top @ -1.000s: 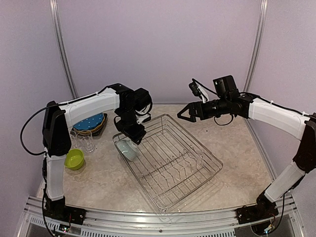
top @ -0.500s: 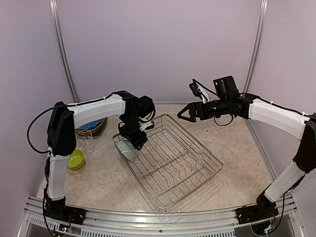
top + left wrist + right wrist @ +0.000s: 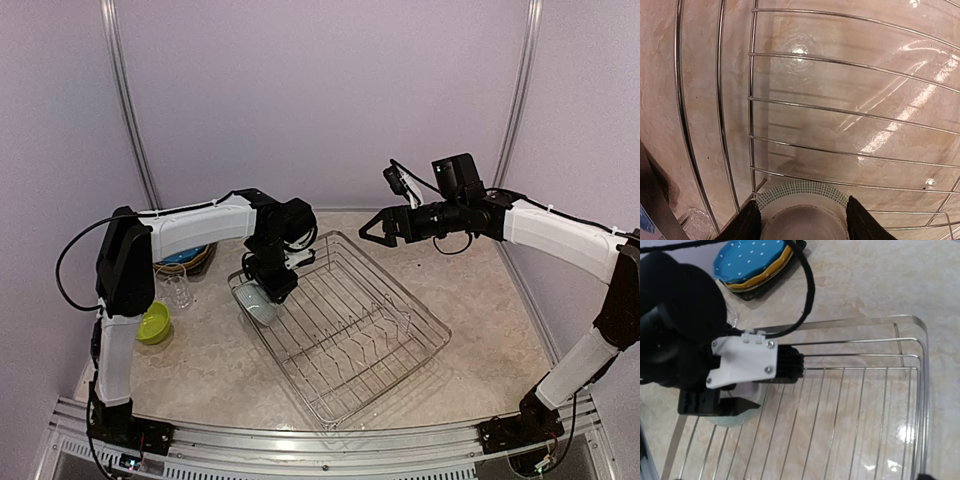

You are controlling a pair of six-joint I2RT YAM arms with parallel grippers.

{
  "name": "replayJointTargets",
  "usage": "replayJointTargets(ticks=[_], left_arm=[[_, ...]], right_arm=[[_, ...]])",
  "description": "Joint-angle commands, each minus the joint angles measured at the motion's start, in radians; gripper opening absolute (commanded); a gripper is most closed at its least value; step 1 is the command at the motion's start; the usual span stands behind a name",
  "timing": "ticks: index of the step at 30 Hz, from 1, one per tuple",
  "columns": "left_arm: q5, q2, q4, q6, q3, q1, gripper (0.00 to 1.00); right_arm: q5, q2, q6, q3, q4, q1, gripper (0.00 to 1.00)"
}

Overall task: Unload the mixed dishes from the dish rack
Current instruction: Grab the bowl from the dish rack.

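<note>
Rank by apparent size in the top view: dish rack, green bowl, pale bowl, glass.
1. Dish rack, by far.
2. Pale bowl and green bowl: look about alike; the pale one is partly hidden.
3. Glass, smallest.

The top external camera sits high behind the arm bases, facing down and toward the far wall, wide enough to take in the whole counter (image 3: 480,290) and the dish rack (image 3: 345,320). The left wrist camera hangs very near the rack's far-left corner, looking straight down through its wires, with the left fingers (image 3: 750,225) flanking the pale-blue bowl (image 3: 802,220) at the frame's lower edge. The right wrist camera looks down from higher up and from the right onto that same corner, the left arm's wrist (image 3: 745,362) and the plate stack (image 3: 752,262). All three views share the corner.
</note>
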State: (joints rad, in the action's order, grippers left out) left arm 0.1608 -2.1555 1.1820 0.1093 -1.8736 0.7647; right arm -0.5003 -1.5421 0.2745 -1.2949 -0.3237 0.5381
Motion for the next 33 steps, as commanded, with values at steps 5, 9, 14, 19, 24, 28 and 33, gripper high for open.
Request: replayJointTargets(ticks=[5,9,14,19,24,28,33], left_arm=[[0.019,0.002,0.022,-0.004,0.003,0.002,0.41],[-0.009,0.017,0.020,-0.020,-0.026,0.002,0.33],[-0.047,0.033,0.022,-0.044,-0.057,0.002,0.27],[-0.083,0.051,0.023,-0.062,-0.074,0.002,0.25],[-0.101,0.065,0.021,-0.079,-0.085,0.001,0.24],[-0.133,0.079,0.023,-0.097,-0.104,-0.007,0.23],[-0.225,0.096,0.032,-0.142,-0.137,-0.036,0.22]], right_arm=[[0.005,0.013,-0.003,0.014,0.007,-0.012,0.99],[0.003,0.008,-0.003,0.011,0.007,-0.012,0.98],[0.005,0.008,-0.004,0.010,0.007,-0.012,0.99],[0.006,0.007,-0.003,0.013,0.014,-0.012,0.98],[0.016,0.014,-0.009,0.015,0.012,-0.011,0.98],[0.024,0.024,-0.020,0.026,0.022,-0.012,0.97],[0.031,0.049,-0.051,0.053,0.045,-0.010,0.96]])
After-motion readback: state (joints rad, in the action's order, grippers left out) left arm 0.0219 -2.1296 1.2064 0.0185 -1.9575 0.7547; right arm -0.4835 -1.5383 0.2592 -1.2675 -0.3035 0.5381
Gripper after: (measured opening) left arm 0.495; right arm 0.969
